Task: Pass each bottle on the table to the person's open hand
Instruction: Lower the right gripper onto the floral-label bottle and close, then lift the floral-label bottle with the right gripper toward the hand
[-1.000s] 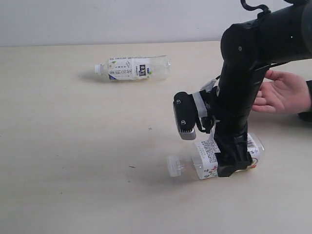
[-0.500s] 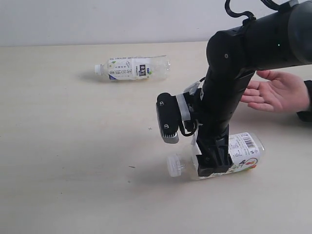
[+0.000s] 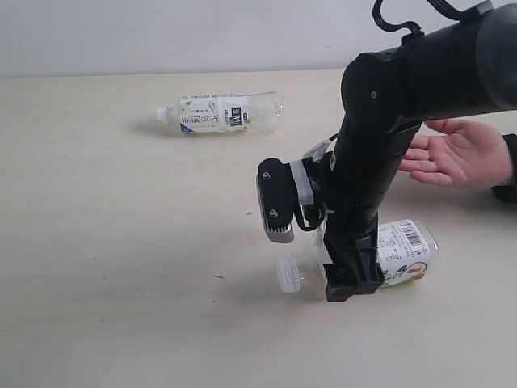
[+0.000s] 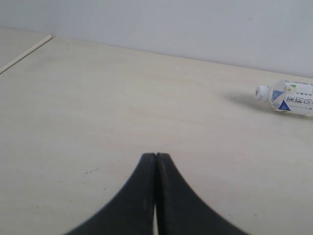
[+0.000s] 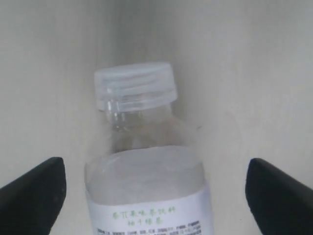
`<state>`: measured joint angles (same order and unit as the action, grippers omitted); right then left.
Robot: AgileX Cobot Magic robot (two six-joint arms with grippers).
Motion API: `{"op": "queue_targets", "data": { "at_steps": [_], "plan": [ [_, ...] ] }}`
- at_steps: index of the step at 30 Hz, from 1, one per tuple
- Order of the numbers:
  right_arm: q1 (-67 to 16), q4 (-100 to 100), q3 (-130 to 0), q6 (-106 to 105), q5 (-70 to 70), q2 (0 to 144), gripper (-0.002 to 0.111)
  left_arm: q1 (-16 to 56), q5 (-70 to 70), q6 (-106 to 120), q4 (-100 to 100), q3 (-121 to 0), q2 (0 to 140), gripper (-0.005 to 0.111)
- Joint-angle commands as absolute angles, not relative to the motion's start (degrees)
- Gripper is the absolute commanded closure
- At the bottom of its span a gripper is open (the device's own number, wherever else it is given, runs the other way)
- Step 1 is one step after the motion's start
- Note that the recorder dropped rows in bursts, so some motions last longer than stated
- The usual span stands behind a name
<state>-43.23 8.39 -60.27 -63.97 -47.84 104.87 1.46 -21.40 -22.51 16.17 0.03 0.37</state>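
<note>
The right gripper (image 3: 352, 279) had slid capward, spread wide astride the clear, white-capped plastic bottle (image 3: 406, 252) lying on the pale beige bench (image 3: 121, 242) beneath it; closing seemed next.

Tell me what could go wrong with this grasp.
The open right gripper straddles the lying white-capped bottle near its neck, not mid-body, so it may roll away or tilt once lifted. The person's open hand sits close beside the right arm and could get bumped.
</note>
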Motion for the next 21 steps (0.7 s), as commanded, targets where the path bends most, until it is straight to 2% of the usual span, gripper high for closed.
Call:
{"op": "queue_targets", "data": {
  "at_steps": [1, 13, 16, 18, 21],
  "plan": [
    [-43.3, 7.0, -58.7, -64.6, -47.8, 105.4, 0.015, 1.8, -21.3, -22.7, 16.2, 0.0, 0.0, 0.107],
    [-43.3, 7.3, -58.6, -63.8, -44.4, 107.1, 0.015, 1.8, -21.3, -22.7, 16.2, 0.0, 0.0, 0.107],
    [-43.3, 6.9, -58.6, -63.8, -44.6, 107.4, 0.019, 1.8, -21.3, -22.7, 16.2, 0.0, 0.0, 0.107],
    [-43.3, 6.5, -58.6, -63.8, -44.8, 107.6, 0.028, 1.8, -21.3, -22.7, 16.2, 0.0, 0.0, 0.107],
    [-43.3, 6.5, -58.6, -62.5, -45.2, 107.6, 0.054, 1.8, -21.3, -22.7, 16.2, 0.0, 0.0, 0.107]
  ]
}}
